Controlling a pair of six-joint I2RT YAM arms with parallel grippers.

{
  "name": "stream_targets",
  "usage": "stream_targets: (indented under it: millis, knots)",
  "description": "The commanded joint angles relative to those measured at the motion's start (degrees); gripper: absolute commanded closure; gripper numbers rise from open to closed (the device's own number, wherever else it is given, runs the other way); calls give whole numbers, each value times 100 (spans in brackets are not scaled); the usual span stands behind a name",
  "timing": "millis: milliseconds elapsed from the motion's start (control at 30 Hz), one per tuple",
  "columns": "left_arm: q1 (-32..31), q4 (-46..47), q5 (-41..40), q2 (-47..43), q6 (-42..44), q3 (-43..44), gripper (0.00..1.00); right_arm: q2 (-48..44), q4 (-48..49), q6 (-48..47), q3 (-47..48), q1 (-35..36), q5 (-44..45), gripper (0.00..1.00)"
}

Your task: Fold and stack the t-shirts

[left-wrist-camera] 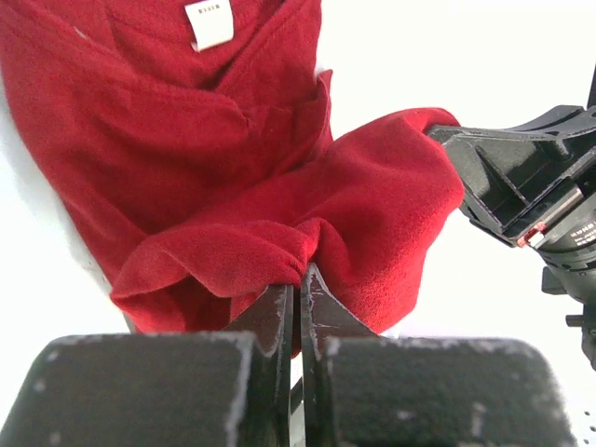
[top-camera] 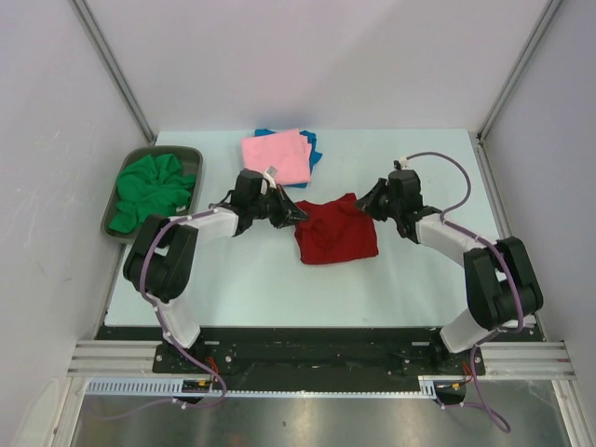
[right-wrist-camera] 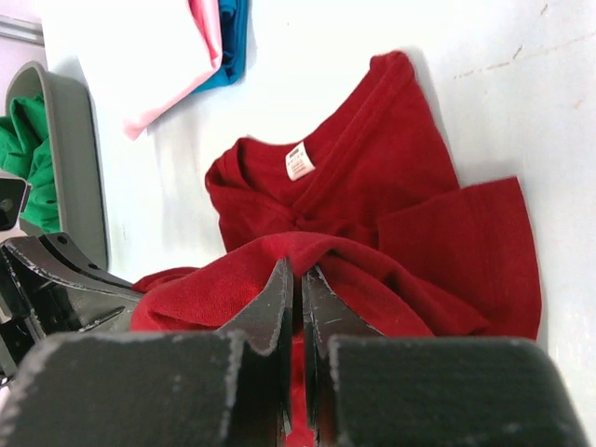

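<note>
A dark red t-shirt (top-camera: 335, 233) lies rumpled mid-table, its white tag (left-wrist-camera: 209, 22) showing at the collar. My left gripper (top-camera: 296, 214) is shut on a fold of its cloth (left-wrist-camera: 223, 256) at the shirt's left edge. My right gripper (top-camera: 365, 203) is shut on its upper right edge, red cloth (right-wrist-camera: 307, 247) bunched over the tips. A folded pink t-shirt (top-camera: 276, 156) rests on a blue t-shirt (top-camera: 312, 144) behind. A green t-shirt (top-camera: 149, 191) lies crumpled in the tub.
A grey plastic tub (top-camera: 116, 200) stands at the left edge of the table, holding the green cloth. Walls close in the table at the left, right and back. The right gripper's body (left-wrist-camera: 526, 182) shows in the left wrist view.
</note>
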Motion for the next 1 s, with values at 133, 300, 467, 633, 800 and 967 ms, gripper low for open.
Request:
stream_targets:
  millis: [133, 300, 467, 633, 800, 967]
  knots:
    - [461, -160, 186, 927, 273, 1047, 20, 1018, 630, -100, 801, -184, 77, 58]
    - [742, -634, -77, 790, 606, 1575, 0, 880, 946, -461, 959, -290, 508, 0]
    - [690, -1198, -298, -431, 906, 1147, 0, 10, 491, -926, 960, -141, 1025, 0]
    - [523, -970, -210, -1732, 687, 171, 0, -651, 296, -1007, 968, 0, 566, 0]
    - [-109, 408, 220, -2201, 106, -516, 0, -152, 348, -568, 1433, -88, -878, 0]
    - [-795, 910, 327, -1542, 370, -182, 0, 761, 586, -23, 1838, -96, -2302, 0]
